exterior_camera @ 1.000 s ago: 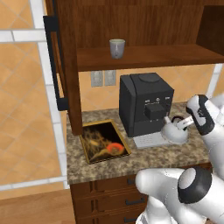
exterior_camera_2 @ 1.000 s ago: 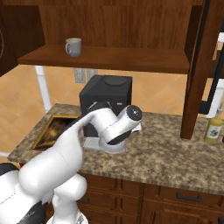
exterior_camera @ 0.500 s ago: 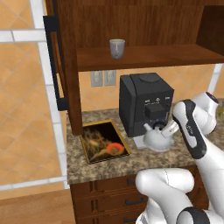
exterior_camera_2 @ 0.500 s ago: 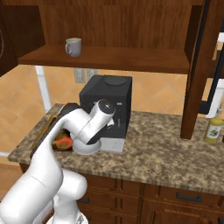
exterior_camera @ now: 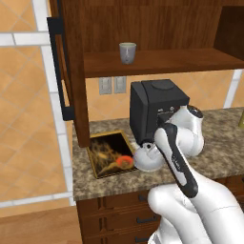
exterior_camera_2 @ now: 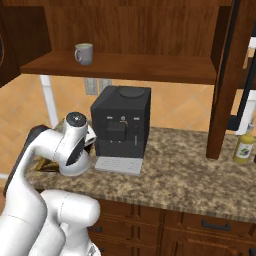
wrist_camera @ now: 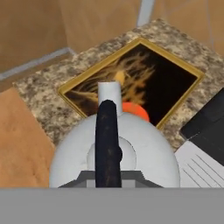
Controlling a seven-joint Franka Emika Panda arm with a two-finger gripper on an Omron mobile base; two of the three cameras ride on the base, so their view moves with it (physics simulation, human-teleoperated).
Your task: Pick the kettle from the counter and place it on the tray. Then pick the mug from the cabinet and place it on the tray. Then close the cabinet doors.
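Hand view shows my fingers clamped on the black handle of the kettle (wrist_camera: 114, 155), hanging over the near edge of the tray (wrist_camera: 76, 103); I should go further in, then lower gently

Kettle (exterior_camera: 147, 157): right side hidden behind the arm in the left base view; in the hand view the lower body is cut off at the bottom, so its contact with the tray cannot be told.
Tray (wrist_camera: 173, 74): near corner covered by the kettle in the hand view; in the right base view almost wholly hidden behind the arm.
Gripper: fingertips not discernible where they meet the black handle (wrist_camera: 107, 142).
Yellow bottle (exterior_camera_2: 243, 148): label too small to read.
Cabinet doors (exterior_camera: 71, 71): cut off at the top edge.
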